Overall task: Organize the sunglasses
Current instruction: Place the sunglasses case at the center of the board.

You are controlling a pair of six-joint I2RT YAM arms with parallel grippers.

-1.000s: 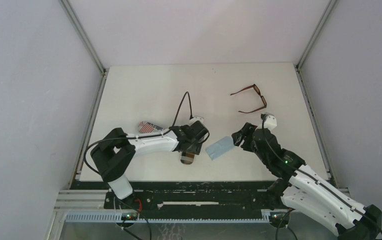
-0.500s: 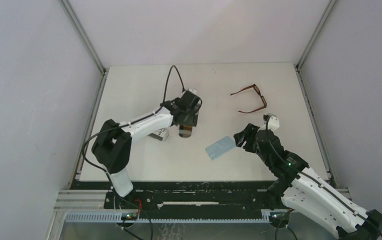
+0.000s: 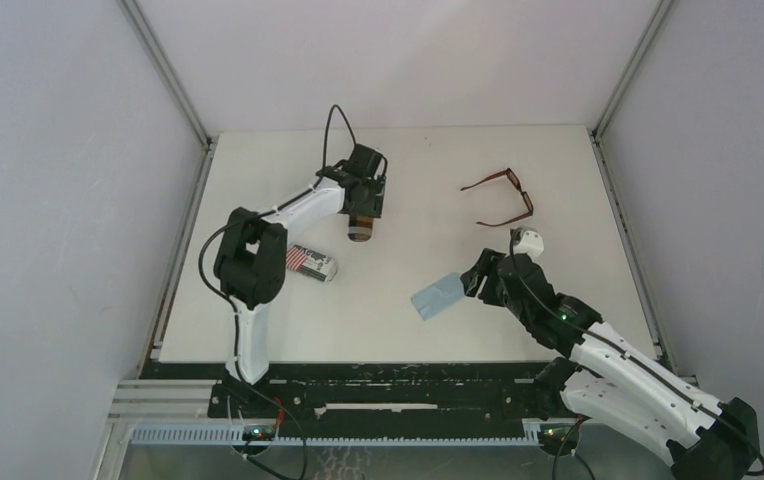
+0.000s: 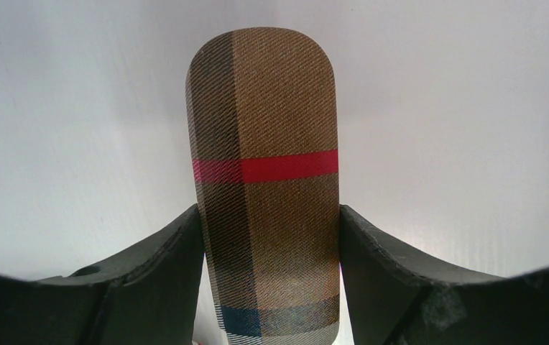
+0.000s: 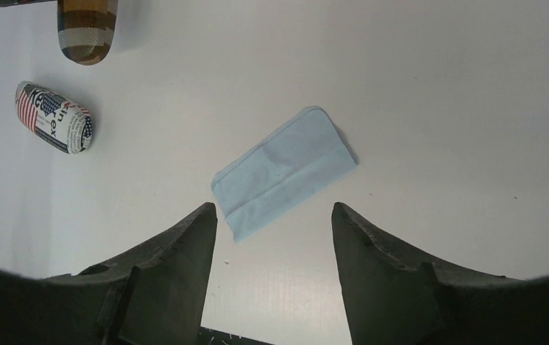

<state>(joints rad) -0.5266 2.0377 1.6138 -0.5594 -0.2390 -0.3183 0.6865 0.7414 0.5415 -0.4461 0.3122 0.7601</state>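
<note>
Left gripper [image 4: 268, 215] clamped on brown plaid case [image 4: 264, 180], one finger on each long side, red stripe across the case beyond the fingertips; can't tell if the case touches the table [image 3: 278, 180]. From the top view this sits far-centre-left. Flag-print case [image 3: 310, 262] lies flat nearer the bases, just beside the left arm's elbow, apart from the plaid case. Right gripper [image 5: 271, 212] jaws spread, gripping nothing, poised at the right edge of the folded blue cloth [image 5: 282, 171]; the cloth lies flat mid-table, between the right gripper and both cases. Sunglasses [image 3: 520, 193]: one dark brown pair, temples unfolded and pointing left, on the far right of the table, beyond the right gripper, well apart from the cloth, the cases and the left gripper, touched by nothing.
</note>
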